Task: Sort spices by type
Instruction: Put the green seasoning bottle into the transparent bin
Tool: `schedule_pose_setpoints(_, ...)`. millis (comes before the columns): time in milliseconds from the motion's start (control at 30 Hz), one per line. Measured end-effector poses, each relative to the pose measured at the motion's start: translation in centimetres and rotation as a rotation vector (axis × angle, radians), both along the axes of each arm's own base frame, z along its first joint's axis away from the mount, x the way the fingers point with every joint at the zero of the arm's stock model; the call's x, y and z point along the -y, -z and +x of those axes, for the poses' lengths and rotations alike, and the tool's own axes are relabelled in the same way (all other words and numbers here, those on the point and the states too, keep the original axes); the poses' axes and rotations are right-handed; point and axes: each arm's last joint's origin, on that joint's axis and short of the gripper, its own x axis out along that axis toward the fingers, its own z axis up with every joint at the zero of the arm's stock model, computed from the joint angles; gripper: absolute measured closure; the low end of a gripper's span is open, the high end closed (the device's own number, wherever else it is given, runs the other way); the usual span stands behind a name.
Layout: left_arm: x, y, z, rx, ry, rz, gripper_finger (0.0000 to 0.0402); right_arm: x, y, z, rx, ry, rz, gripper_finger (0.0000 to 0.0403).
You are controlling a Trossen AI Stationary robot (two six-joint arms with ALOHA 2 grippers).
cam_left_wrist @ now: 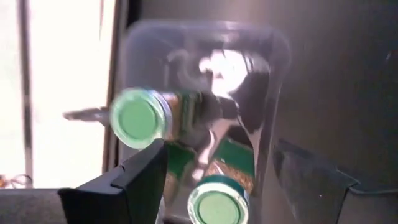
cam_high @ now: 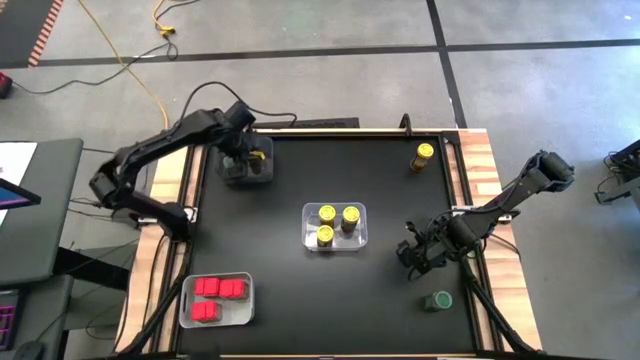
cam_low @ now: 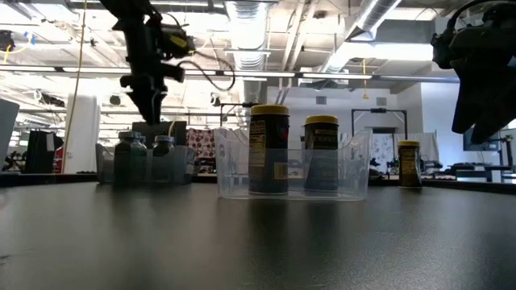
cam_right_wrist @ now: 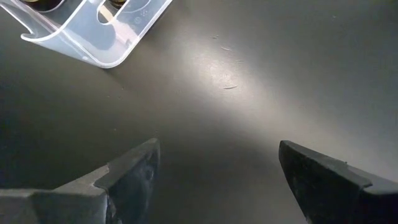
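green-lidded jars (cam_left_wrist: 138, 117) in clear bin (cam_left_wrist: 273, 68); left gripper (cam_left_wrist: 214, 171) above, fingers apart; right gripper (cam_right_wrist: 217, 168) spread, empty.

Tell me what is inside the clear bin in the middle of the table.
The middle clear bin holds three upright yellow-lidded jars, two at its left side and one right. The lids hide the jars' contents from above, and nothing else shows inside.

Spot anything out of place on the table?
Two jars sit outside any bin: a yellow-lidded jar at the far right corner and a green-lidded jar near the right edge, close to the right pincer. Nothing spilled or damaged.
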Motion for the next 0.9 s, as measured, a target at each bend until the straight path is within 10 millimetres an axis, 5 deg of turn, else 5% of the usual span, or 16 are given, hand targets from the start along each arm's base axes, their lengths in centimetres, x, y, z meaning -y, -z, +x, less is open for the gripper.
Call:
schedule_pose_setpoints(367, 2.5, -3.6, 0.1, 0.230, -0.017, 0.135, 0.0126, 0.0, 0.0, 0.0, 0.005, 0.000, 0.003, 0.0046)
schedule_pose_setpoints(900, 7.1, -6.5, 5.4, 0.670, 0.076, 0.185, 0.0126, 0.2, 0.0, 0.2, 0.011, 0.028, 0.011, 0.0046)
